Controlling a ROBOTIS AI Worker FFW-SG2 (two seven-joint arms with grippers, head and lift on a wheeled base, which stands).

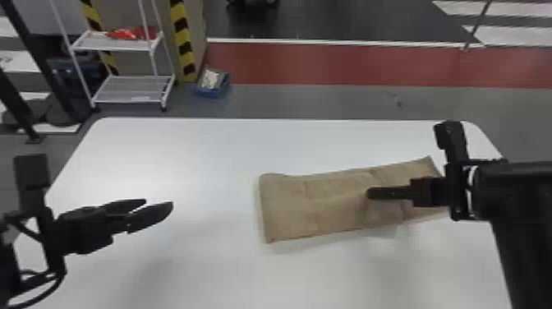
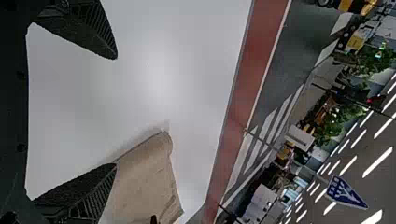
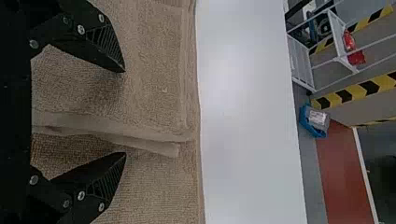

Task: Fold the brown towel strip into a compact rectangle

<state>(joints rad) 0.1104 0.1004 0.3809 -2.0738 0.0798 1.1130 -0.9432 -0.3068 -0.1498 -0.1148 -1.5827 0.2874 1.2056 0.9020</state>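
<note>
Towel strip (image 1: 328, 201), long axis approx L-R, R end farther

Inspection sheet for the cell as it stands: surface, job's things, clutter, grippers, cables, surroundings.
Surface: white table, rounded far corners.
Job's things: brown towel, still a long creased strip, on the table's right half.
Clutter: nothing seen on the table.
Grippers: left open, off the towel's left end; right open, over the towel.
Cables: black cable looping at the left arm.
Surroundings: white rack, blue bin, striped post beyond the table.
</note>
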